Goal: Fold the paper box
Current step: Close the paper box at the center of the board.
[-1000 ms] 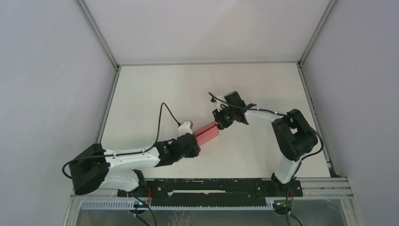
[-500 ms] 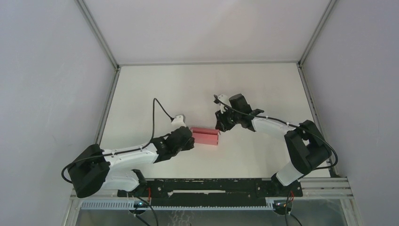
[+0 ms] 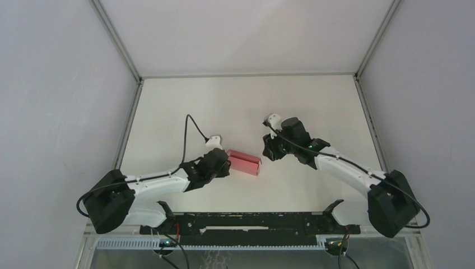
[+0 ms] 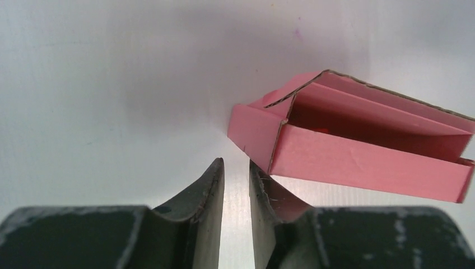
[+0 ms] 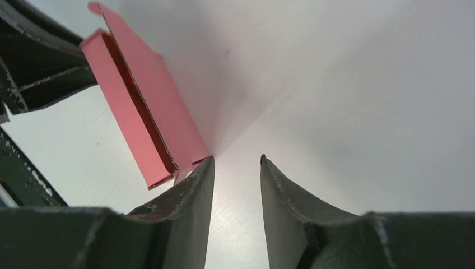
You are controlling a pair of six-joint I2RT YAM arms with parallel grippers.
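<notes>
The paper box [image 3: 245, 162] is a pink, partly folded cardboard shell lying flat on the white table. In the left wrist view the paper box [image 4: 358, 151] has an open long side with a dark red inside and a small bright red patch [image 4: 320, 130] in it. My left gripper [image 3: 226, 163] is at the box's left end. Its jaws [image 4: 235, 165] stand a narrow gap apart with nothing between them, and the right finger [image 4: 263, 196] is at the box's near corner. My right gripper [image 3: 267, 152] is open and empty just off the box's right end [image 5: 145, 112].
The white table [image 3: 313, 101] is enclosed by grey walls with metal frame rails [image 3: 130, 120] along its left, right and far edges. The left arm's black gripper body [image 5: 39, 73] shows past the box in the right wrist view.
The box was tilted between both grippers a second ago and now lies flat. The right gripper has drawn back to the right of it. The left gripper has shifted up to its left end.
</notes>
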